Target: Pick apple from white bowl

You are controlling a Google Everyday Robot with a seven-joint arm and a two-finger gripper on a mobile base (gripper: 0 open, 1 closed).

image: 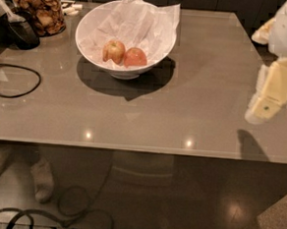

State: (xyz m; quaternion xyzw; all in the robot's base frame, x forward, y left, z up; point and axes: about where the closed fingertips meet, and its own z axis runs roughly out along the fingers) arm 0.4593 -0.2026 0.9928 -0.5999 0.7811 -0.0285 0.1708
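Note:
The white bowl [124, 72] stands at the back left of the table, lined with crumpled white paper. Two apples lie in it. The reddish-orange apple [135, 58] is on the right. A paler yellow apple with red blush [114, 51] touches it on the left. My gripper [269, 94] hangs at the right edge of the view, above the table's right side, well away from the bowl and holding nothing that shows.
A glass jar of brown snacks [40, 8] stands at the back left, with a dark object [21, 31] beside it. A black cable [13, 80] loops on the grey table [183, 114] at the left. More cables lie on the floor below.

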